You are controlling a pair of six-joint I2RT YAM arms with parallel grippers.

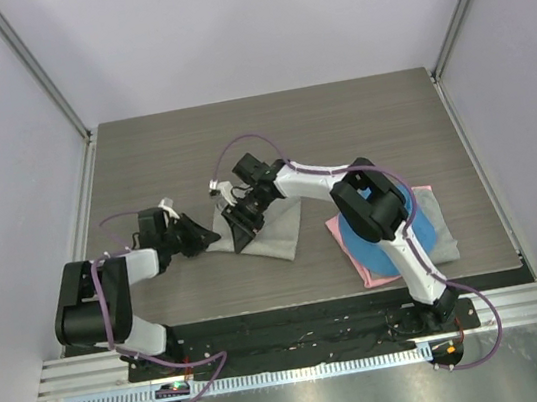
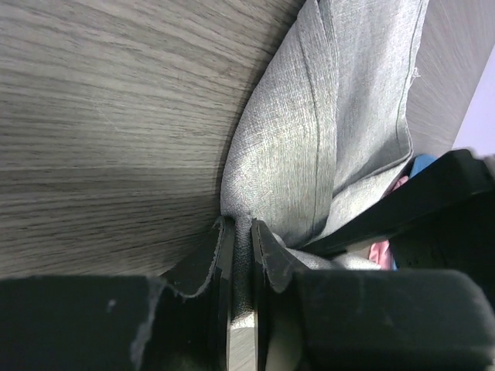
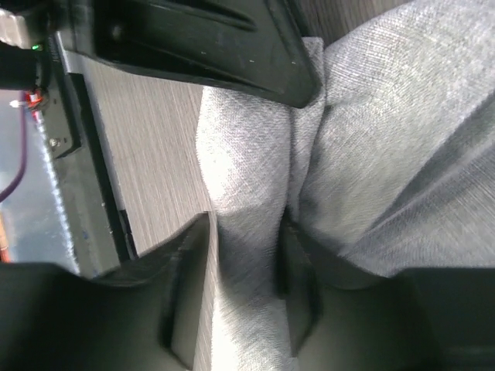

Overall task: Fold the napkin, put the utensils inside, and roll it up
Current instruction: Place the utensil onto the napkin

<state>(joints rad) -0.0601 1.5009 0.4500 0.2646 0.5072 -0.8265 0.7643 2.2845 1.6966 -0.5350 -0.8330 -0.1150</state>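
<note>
The napkin point(image 1: 271, 229) is lying bunched and partly folded near the middle of the table point(image 1: 141, 159), with both arms being held over its left part. The left gripper point(image 1: 211, 238) is being held low at the napkin's left edge. In the left wrist view its fingers point(image 2: 224, 255) are pressed almost together, and a thin fold of the grey fabric is being pinched between them just above the wood. From there the cloth is running up and away in long creases.

The right gripper point(image 1: 240, 227) is being held just beside the left one, pointing down onto the napkin. In the right wrist view its fingers point(image 3: 186, 263) are standing apart, with a raised ridge of napkin filling the space between them. That ridge is not being squeezed, only straddled.

A blue cloth point(image 1: 366, 245) and a pink cloth point(image 1: 371, 277) are lying on the right, partly covered by the right arm.
</note>
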